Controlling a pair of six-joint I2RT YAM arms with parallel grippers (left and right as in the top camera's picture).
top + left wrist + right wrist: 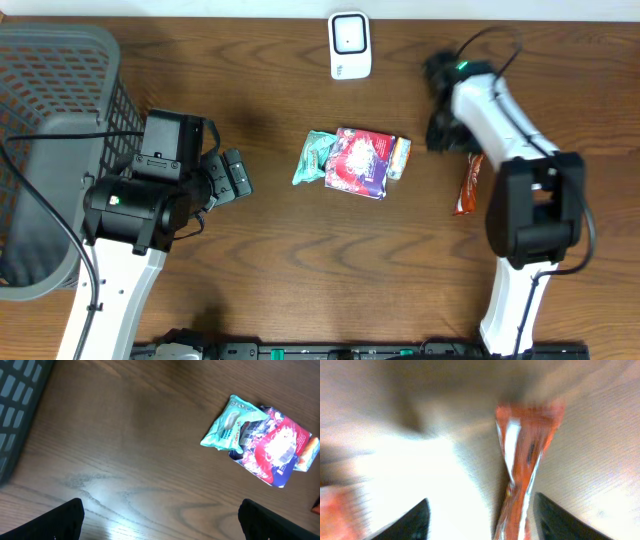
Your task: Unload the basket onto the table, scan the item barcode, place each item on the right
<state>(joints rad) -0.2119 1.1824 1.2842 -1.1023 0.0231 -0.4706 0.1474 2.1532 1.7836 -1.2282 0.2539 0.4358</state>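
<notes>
A red-orange snack packet lies on the wooden table at the right, beside the right arm. In the right wrist view the packet is blurred and runs down between the spread fingers of my right gripper, close to the right finger and not pinched. From overhead that gripper sits just up and left of the packet. A white scanner stands at the back centre. My left gripper hovers open over bare wood, its fingers wide apart.
A pile of packets lies mid-table: a teal one, a red and purple one and an orange one; the teal packet also shows in the left wrist view. A grey basket fills the left edge.
</notes>
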